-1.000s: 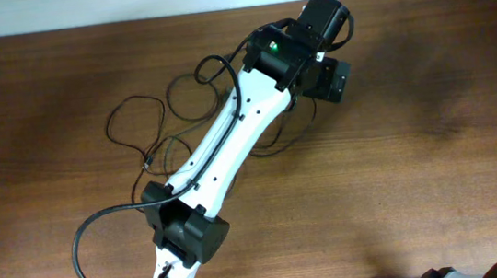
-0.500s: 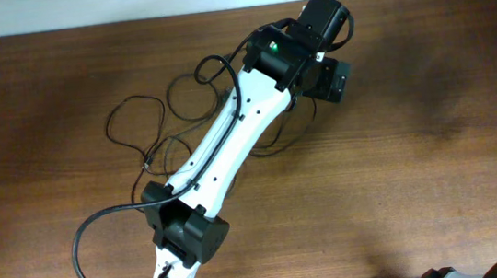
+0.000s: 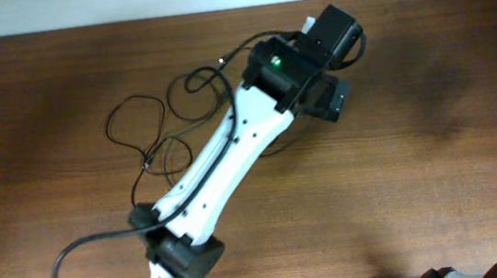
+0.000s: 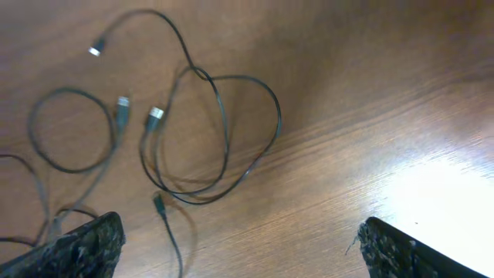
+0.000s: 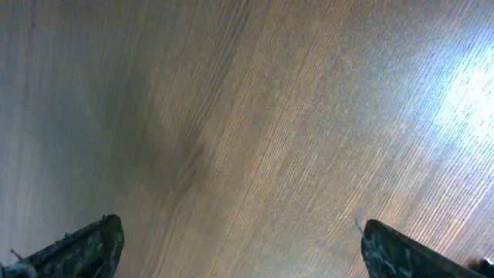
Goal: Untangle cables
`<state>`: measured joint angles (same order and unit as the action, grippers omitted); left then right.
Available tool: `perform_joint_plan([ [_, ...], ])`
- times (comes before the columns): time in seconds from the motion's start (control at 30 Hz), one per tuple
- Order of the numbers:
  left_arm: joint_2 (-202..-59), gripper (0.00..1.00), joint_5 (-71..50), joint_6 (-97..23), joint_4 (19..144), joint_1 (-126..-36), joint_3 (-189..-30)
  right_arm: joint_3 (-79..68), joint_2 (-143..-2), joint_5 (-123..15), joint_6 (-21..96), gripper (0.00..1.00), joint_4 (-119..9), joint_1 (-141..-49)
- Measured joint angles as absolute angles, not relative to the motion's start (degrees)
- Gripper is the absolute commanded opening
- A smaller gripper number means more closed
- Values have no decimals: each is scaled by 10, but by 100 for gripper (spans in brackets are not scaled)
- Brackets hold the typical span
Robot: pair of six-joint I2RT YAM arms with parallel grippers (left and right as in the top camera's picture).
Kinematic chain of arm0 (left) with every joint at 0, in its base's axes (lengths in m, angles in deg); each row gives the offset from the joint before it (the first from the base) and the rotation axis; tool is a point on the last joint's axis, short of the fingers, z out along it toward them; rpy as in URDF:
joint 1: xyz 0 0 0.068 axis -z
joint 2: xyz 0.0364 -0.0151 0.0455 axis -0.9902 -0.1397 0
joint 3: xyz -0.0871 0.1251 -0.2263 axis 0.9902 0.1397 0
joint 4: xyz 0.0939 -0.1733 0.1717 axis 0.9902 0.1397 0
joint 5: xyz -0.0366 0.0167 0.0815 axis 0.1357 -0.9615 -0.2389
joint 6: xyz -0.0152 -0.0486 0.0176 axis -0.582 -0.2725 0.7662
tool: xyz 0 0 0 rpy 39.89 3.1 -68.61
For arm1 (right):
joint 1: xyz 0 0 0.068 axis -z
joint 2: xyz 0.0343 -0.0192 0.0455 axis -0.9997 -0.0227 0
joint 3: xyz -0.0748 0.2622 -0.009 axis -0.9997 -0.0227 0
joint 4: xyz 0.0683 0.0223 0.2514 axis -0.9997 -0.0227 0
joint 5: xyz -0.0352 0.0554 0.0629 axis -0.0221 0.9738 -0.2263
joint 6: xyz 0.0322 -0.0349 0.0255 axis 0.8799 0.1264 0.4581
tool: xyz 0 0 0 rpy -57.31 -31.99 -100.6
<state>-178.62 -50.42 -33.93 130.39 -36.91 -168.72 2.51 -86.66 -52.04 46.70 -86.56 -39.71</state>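
Wood grain covers the desk, mid-brown with a soft sheen, and a strip of pale wall borders its far edge. Under my left wrist camera a white glare washes out the grain at the right. Under my right wrist camera the grain runs diagonally, dull at the left and brighter toward the right.

The cables lie on the desk left of centre. They are thin, black and limp, in loose overlapping loops, and some strands pass beneath my left arm. From the left wrist they fill the upper left of the view: one wide loop, one small round one, three silver-tipped plugs near one another, and a small dark plug lower down.

My left jaws stand wide apart with nothing between them, and the loops lie on the desk below, toward one side. My right jaws are likewise spread, over plain wood.

Since half a second ago my left arm has swung. Its elbow sits lower and further left, and its wrist head is a touch further right. The thick arm cable has slid left with it. The cables look unmoved.
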Motion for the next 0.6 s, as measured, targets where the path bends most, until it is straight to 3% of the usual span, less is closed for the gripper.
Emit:
perform_joint_plan([
  [0.4, -1746, 99, -545, -339, 1289, -367, -1644, 25, -867, -520, 467, 98, -866, -397],
  [0.6, -1735, 99, -549, -339, 1153, -367, -1522, 25, -867, -520, 467, 98, -866, -397],
])
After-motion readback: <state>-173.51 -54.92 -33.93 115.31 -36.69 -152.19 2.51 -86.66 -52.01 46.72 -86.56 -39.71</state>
